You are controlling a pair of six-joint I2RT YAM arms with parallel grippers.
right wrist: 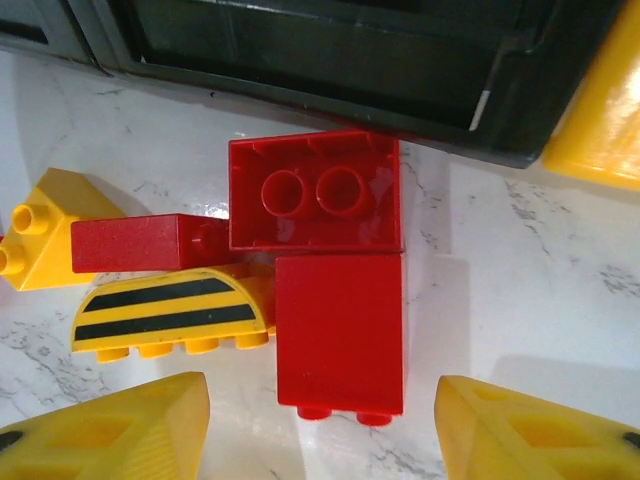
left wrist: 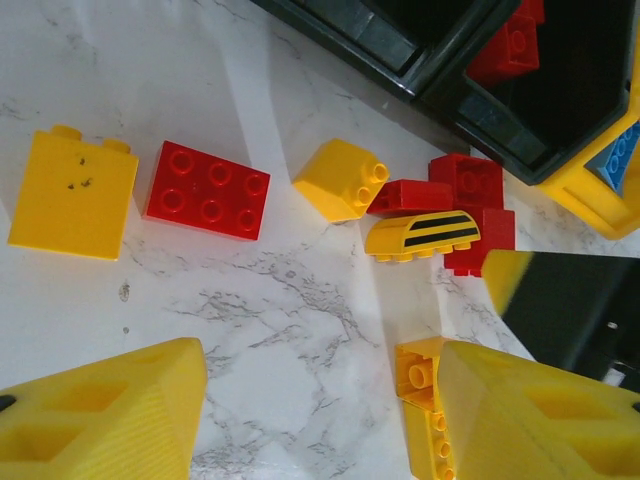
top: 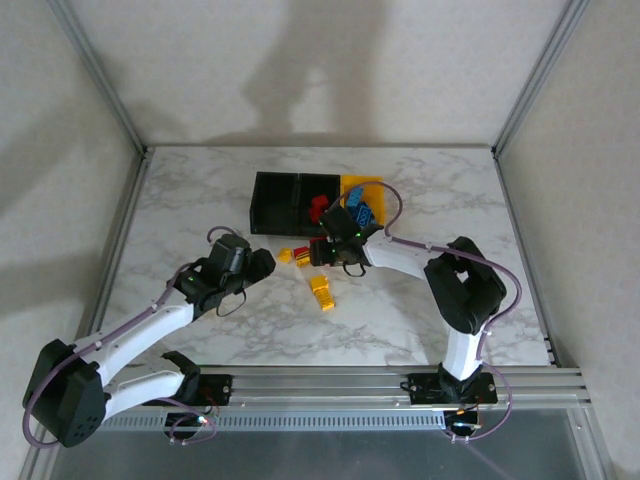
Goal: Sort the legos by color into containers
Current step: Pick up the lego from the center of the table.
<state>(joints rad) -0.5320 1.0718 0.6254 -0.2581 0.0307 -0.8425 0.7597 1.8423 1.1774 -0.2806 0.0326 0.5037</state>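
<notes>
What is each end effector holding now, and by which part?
Nothing. The left end effector and the right end effector are both open; a red brick between the right one's fingers is untouched.

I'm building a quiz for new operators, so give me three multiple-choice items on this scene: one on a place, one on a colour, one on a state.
1. Where do the blue bricks lie?
A) in the yellow bin
B) in a black bin
C) on the table

2. What colour is the curved striped brick?
A) red
B) yellow
C) blue

3. How do the right gripper's jaws stand?
A) shut on a red brick
B) shut on nothing
C) open

Answers:
1 A, blue shows inside the yellow walls.
2 B, its body is yellow with black stripes.
3 C, the jaws are wide apart, clear of the red brick between them.
</notes>
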